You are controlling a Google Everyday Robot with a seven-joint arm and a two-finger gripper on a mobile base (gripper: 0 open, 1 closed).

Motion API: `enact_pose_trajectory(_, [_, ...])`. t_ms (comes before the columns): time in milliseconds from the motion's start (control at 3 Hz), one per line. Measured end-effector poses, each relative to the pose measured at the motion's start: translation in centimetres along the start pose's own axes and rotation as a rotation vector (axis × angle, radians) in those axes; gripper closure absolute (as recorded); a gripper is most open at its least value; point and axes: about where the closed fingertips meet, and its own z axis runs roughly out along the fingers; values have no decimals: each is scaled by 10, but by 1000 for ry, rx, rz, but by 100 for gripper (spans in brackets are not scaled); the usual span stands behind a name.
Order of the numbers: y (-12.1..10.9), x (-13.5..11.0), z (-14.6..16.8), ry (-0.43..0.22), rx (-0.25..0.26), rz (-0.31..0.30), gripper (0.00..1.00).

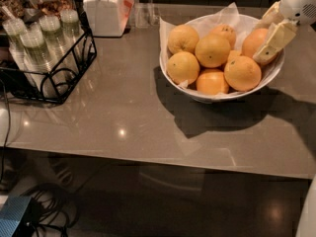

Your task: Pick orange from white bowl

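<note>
The white bowl (197,90), lined with crinkled white paper, stands on the grey table at the upper right and holds several oranges. My gripper (265,29) reaches in from the top right corner, over the bowl's right rim. Its pale fingers (274,39) stand apart on either side of the rightmost back orange (251,41). The near finger lies across the front of that orange and the far finger is behind it. The orange still rests among the others in the bowl.
A black wire rack (47,78) with stacked clear cups stands at the left. A white-lidded jar (104,9) and a clear glass (143,14) stand at the back. The table's front edge (148,159) runs across the lower part, with cables (44,216) on the floor below.
</note>
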Motion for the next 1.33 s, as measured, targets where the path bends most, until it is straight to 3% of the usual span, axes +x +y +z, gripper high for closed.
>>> enact_pose_trajectory(333, [8, -12, -46, -79, 64, 19, 100])
enact_pose_trajectory(667, [27, -32, -116, -216, 153, 13, 100])
enact_pose_trajectory(1000, [49, -56, -168, -364, 195, -27, 100])
enact_pose_trajectory(1333, [70, -68, -201, -461, 227, -55, 100])
